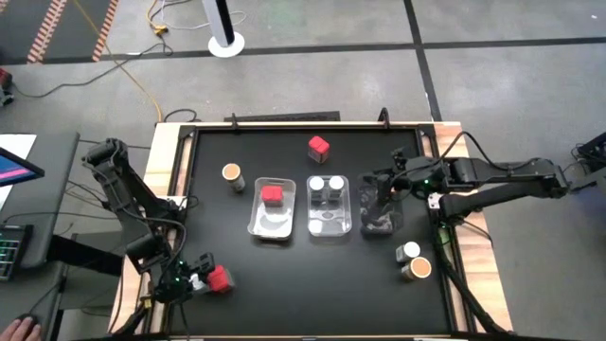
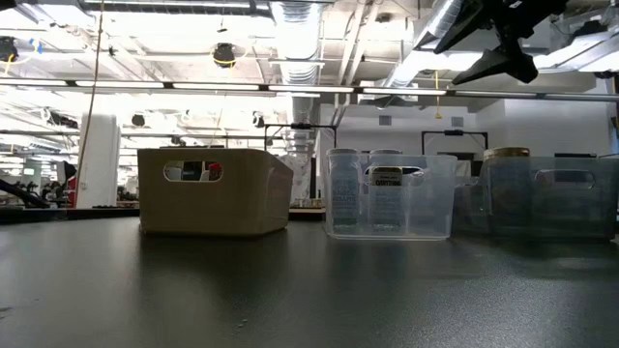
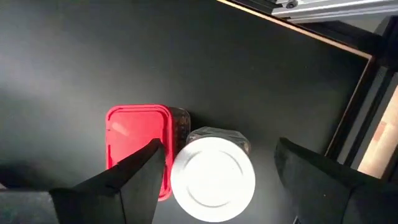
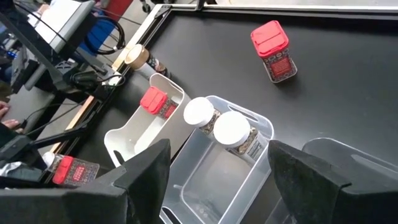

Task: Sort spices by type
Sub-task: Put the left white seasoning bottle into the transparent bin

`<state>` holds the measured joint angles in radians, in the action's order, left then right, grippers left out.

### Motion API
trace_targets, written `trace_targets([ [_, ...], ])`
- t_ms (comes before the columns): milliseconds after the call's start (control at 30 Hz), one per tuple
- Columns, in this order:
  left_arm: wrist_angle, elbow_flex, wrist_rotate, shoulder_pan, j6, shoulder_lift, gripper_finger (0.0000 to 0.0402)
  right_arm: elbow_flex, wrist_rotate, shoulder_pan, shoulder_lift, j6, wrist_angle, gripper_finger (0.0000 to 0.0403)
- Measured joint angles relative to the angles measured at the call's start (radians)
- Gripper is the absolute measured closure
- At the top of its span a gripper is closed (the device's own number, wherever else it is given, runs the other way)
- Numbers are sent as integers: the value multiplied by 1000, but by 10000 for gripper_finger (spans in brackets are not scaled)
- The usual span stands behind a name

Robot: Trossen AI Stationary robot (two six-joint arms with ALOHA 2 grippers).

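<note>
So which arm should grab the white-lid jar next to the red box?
Probably the left: its end effector is open right over the white-lid jar. The right end effector hovers far off, above the trays.

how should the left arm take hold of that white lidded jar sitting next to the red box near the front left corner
Grip the white-lidded jar across its round body just below the lid, coming straight down. The left pincer is open above it, but the red box touches one side, so that finger has little room; the far side is free.
</note>
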<state>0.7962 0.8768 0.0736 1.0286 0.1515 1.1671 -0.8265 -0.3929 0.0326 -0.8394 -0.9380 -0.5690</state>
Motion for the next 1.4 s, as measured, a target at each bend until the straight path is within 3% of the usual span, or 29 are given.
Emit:
trace_targets([
  [433,-1,-43,-84,-38,125,0,111,0,0,0,0,4,-3,107],
  [867,-55,-76,-90,-44,168,0,113,0,-1,0,0,4,-3,107],
  [1400,-106,-113,-107,-43,182,0,203,0,-1,0,0,7,-5,107],
])
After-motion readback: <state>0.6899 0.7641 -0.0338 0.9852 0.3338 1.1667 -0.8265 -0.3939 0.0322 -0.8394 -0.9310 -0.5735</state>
